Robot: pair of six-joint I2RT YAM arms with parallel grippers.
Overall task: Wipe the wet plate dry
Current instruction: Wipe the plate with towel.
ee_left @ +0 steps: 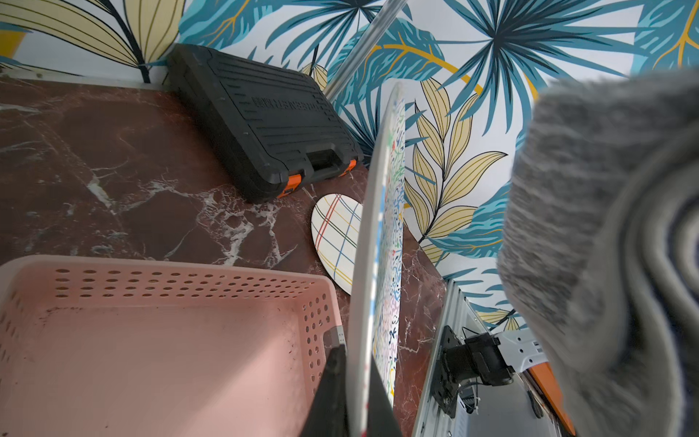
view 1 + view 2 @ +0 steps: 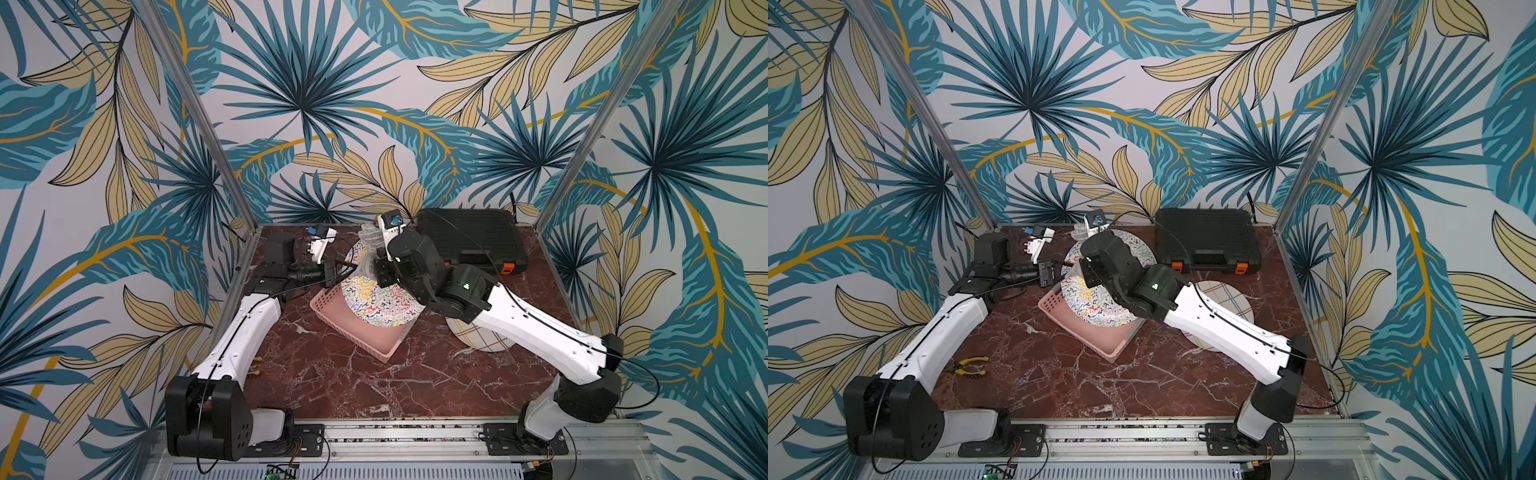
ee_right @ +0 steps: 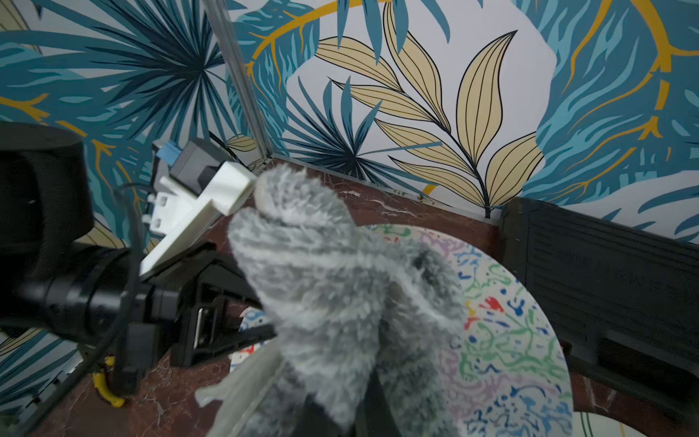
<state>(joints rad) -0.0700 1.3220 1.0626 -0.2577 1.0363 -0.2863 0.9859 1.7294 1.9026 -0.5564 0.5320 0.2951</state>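
The plate (image 2: 380,305) has a white ground with coloured squiggles. It stands tilted on edge over the pink basket (image 2: 353,332) in both top views. My left gripper (image 2: 348,269) is shut on its rim. In the left wrist view the plate (image 1: 380,242) shows edge-on, with the two black fingers of the left gripper (image 1: 355,401) clamped on either side of it. My right gripper (image 3: 359,412) is shut on a fluffy grey cloth (image 3: 333,287). The cloth is held off the plate's patterned face (image 3: 503,340) near its upper edge, and it covers the right jaws.
A black tool case (image 2: 469,243) with orange latches lies at the back right. A second, plaid-lined plate (image 2: 1225,309) lies flat on the marble table under the right arm. Yellow-handled pliers (image 2: 970,365) lie by the left arm. Metal frame posts stand at the back corners.
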